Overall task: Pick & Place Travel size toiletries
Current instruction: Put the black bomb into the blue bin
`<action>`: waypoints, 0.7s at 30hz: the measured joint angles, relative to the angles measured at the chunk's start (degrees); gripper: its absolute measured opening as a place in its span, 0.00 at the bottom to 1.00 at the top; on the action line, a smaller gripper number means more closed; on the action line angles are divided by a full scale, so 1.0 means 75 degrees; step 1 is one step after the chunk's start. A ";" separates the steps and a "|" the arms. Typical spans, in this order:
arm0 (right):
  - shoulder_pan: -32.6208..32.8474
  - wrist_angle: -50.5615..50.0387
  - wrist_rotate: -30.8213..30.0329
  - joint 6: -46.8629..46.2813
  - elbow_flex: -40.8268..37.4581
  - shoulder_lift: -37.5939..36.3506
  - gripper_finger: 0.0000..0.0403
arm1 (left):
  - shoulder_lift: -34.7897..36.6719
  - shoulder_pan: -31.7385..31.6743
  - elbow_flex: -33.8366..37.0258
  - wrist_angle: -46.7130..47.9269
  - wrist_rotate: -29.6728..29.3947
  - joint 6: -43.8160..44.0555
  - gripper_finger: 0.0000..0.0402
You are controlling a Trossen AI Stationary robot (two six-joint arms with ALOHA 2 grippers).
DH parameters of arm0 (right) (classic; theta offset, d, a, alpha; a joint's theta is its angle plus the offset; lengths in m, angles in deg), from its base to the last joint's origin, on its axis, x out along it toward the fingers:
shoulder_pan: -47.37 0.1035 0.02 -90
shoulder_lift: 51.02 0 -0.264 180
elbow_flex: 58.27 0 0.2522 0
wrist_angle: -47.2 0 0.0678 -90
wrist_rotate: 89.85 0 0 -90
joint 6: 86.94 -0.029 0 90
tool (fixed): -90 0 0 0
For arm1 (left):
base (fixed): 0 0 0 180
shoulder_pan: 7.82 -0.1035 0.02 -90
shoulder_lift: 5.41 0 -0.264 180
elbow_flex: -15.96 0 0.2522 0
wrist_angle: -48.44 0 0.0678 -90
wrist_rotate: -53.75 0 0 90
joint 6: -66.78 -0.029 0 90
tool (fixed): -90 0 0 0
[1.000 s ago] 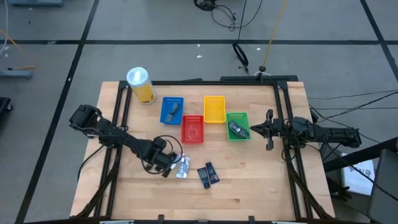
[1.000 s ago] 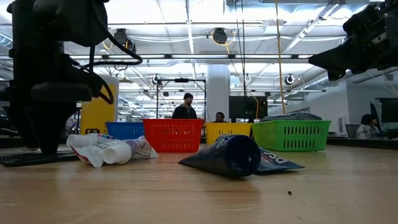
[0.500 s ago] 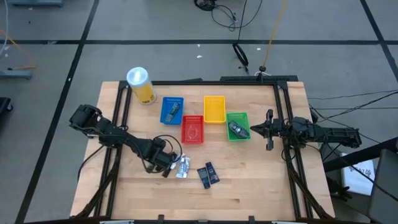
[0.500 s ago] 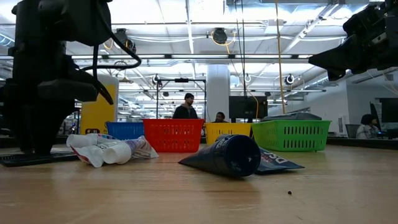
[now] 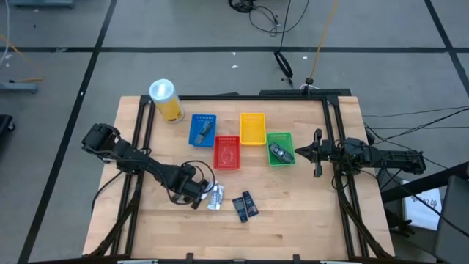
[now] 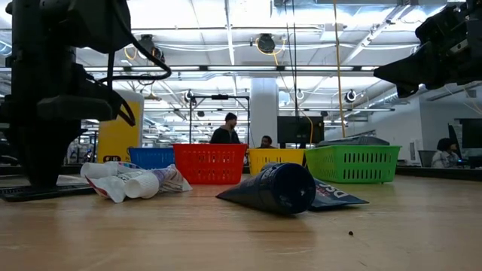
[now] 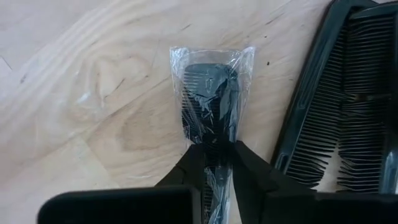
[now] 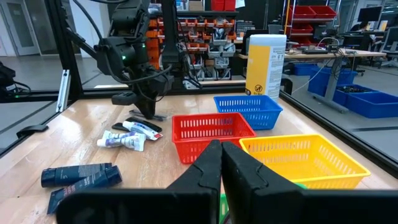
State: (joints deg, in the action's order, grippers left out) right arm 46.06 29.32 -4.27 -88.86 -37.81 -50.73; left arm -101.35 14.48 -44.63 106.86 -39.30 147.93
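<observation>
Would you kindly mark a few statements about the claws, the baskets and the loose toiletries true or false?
1. The left claw is shut on a wrapped comb. True.
2. The right claw is reaching into the red basket. False: it hangs beside the green basket, fingers together.
3. The yellow basket looks empty. True.
4. The white tubes lie inside the blue basket. False: they lie on the table.
5. The yellow canister stands upright. True.
</observation>
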 joint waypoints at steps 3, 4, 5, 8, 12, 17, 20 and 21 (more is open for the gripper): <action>0.0000 0.0000 0.0000 -0.0001 0.0000 -0.0002 0.01 | 0.0056 0.0000 0.0010 0.0118 -0.0047 -0.0060 0.10; -0.0001 0.0000 -0.0001 -0.0001 0.0000 -0.0002 0.01 | 0.0110 -0.0004 0.0021 0.0164 -0.0095 -0.0060 0.09; 0.0001 0.0000 0.0002 0.0002 0.0000 0.0001 0.01 | 0.0178 -0.0007 0.0027 0.0267 -0.0204 -0.0056 0.09; -0.0001 0.0000 0.0002 0.0002 0.0000 -0.0002 0.01 | 0.0345 -0.0015 -0.0163 0.0824 -0.0481 -0.0028 0.00; 0.0000 0.0003 0.0000 0.0002 0.0000 0.0000 0.01 | 0.0702 -0.0015 -0.0353 0.1261 -0.0577 -0.0140 0.01; -0.0002 0.0003 0.0002 0.0002 0.0000 -0.0002 0.01 | 0.1063 -0.0014 -0.0364 0.1204 -0.0914 -0.0199 0.01; 0.0000 0.0003 0.0000 0.0000 0.0000 -0.0002 0.01 | 0.1291 -0.0014 -0.0376 0.1170 -0.1059 -0.0278 0.01; -0.0001 0.0003 -0.0001 0.0001 0.0000 -0.0002 0.01 | 0.1367 -0.0015 -0.0378 0.1167 -0.1153 -0.0313 0.01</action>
State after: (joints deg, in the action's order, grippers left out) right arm 46.05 29.34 -4.28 -88.86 -37.81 -50.75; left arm -91.10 14.37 -47.47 115.61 -47.95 145.59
